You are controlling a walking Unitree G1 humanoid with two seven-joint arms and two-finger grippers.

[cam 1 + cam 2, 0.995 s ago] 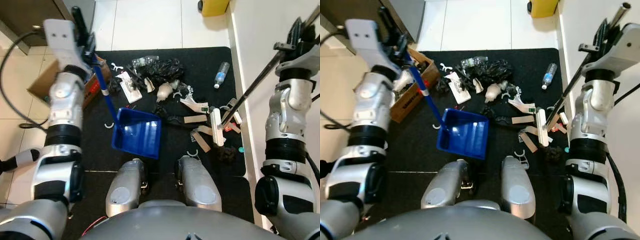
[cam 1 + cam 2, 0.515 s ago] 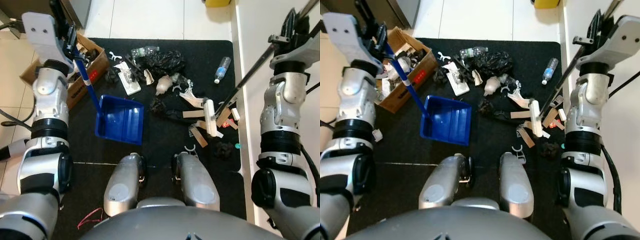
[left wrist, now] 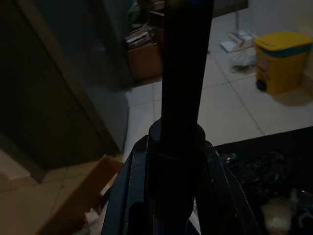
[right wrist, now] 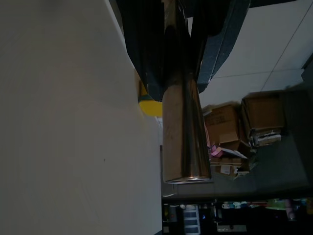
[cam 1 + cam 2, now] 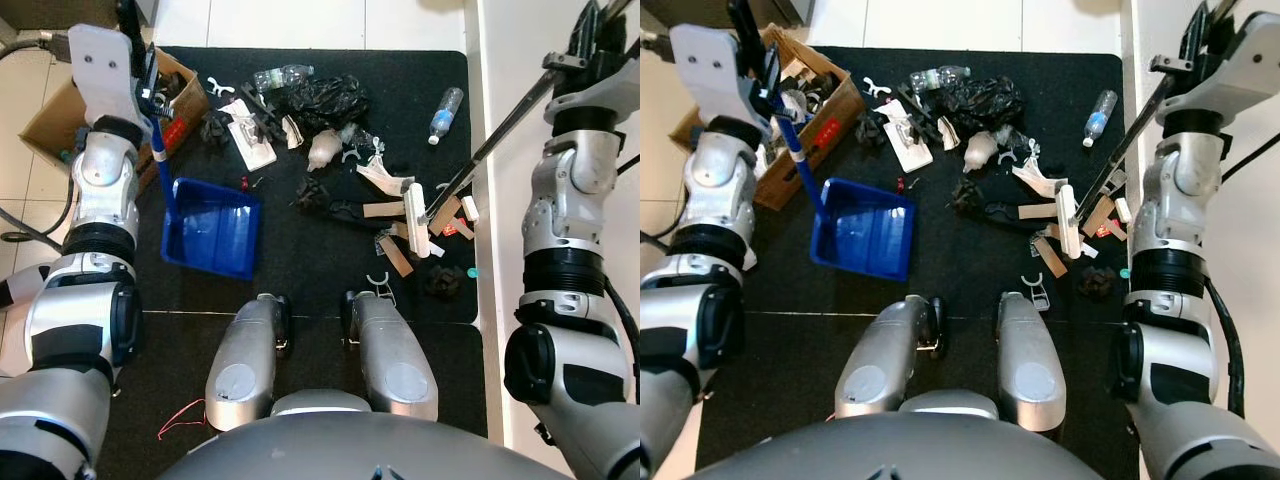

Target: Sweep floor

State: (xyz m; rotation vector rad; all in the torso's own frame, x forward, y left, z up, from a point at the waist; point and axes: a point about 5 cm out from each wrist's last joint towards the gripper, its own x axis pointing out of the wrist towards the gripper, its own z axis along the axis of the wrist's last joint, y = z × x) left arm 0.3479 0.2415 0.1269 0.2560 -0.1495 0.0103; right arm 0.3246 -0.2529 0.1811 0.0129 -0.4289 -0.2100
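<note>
Through the left eye I look down on a black mat (image 5: 330, 270) strewn with litter: crumpled black plastic bags (image 5: 322, 97), a clear plastic bottle (image 5: 446, 105) near the mat's right edge, another bottle (image 5: 278, 75) at the far side, cardboard strips (image 5: 395, 255) and white clips. My left gripper (image 5: 145, 75) is raised at the upper left, its fingers closed around the blue handle of the blue dustpan (image 5: 208, 226), whose tray rests on the mat left of my two silver feet. An open cardboard box (image 5: 60, 115) full of scraps sits just beyond the mat's left corner. My right gripper (image 5: 590, 40) is up at the upper right, clamped on the dark pole of the broom (image 5: 480, 150), which slants down to its white head (image 5: 416, 218) lying among the cardboard strips. Through the right eye I see the same layout, with the white head touching the strips beside a small dark clump (image 5: 1098, 283). In the left wrist view, which is dim, my two fingers (image 3: 134, 196) press either side of the dark handle collar; beyond it are a yellow bin (image 3: 281, 61), pale tiles and stacked boxes. In the right wrist view the fingers (image 4: 222, 39) close on the metal pole end (image 4: 186, 132) beside a pale wall (image 4: 68, 122), with cardboard boxes (image 4: 244, 117) behind.
</note>
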